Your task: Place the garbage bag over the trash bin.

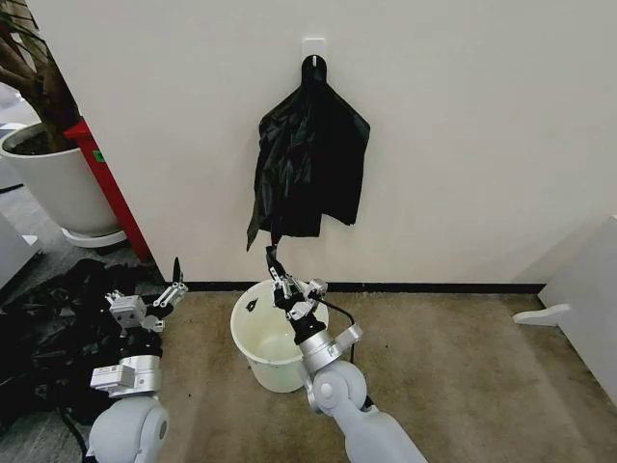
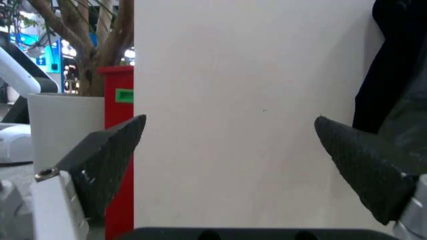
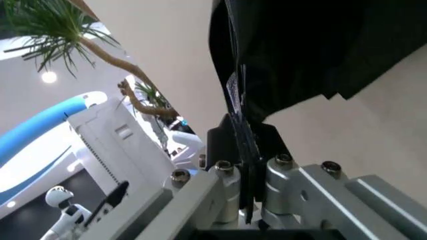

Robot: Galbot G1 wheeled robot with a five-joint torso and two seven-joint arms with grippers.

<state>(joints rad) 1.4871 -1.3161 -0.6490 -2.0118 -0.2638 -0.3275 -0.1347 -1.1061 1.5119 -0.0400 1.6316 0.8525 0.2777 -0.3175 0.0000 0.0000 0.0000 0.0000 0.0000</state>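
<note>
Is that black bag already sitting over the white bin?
No, the garbage bag hangs from a hook on the wall above the trash bin, its lower tip pinched by the right pincer.

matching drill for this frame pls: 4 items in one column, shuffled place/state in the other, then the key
Items
1. garbage bag
2. trash bin
3. left end effector
4. right end effector

Places/states
A. open, holding nothing, above the black plastic heap on the floor
B. hanging from a wall hook
C. shut on the hanging bag's lowest tip, above the bin
D. upright on the carpet at the foot of the wall, no liner in it

Pairs: 1-B, 2-D, 3-A, 4-C
</note>
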